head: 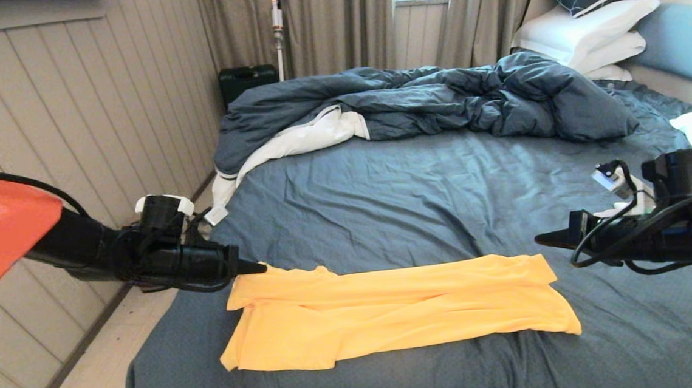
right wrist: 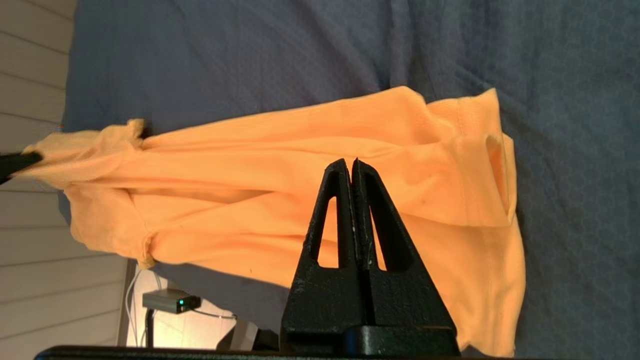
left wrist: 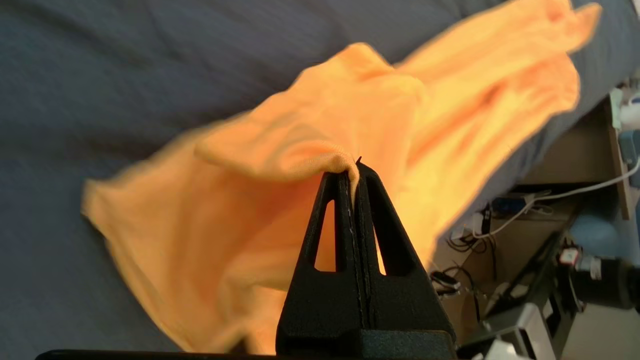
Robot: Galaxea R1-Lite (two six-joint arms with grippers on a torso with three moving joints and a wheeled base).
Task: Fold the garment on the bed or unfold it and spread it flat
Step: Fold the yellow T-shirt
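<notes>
Two hands at my command: left hand (head: 260, 267) pinches the far-left corner of the yellow T-shirt (head: 390, 303), folded lengthwise near the bed's (head: 383, 197) front edge, apparently for another fold, while right hand (head: 541, 240) hovers shut, empty.

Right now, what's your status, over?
Left gripper shut on the yellow shirt's corner. Right gripper shut, empty, clear of it. Nothing in the way.

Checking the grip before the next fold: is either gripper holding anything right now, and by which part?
The left gripper pinches the yellow T-shirt by a fabric edge at its left end. The right gripper is shut and holds nothing.
</notes>
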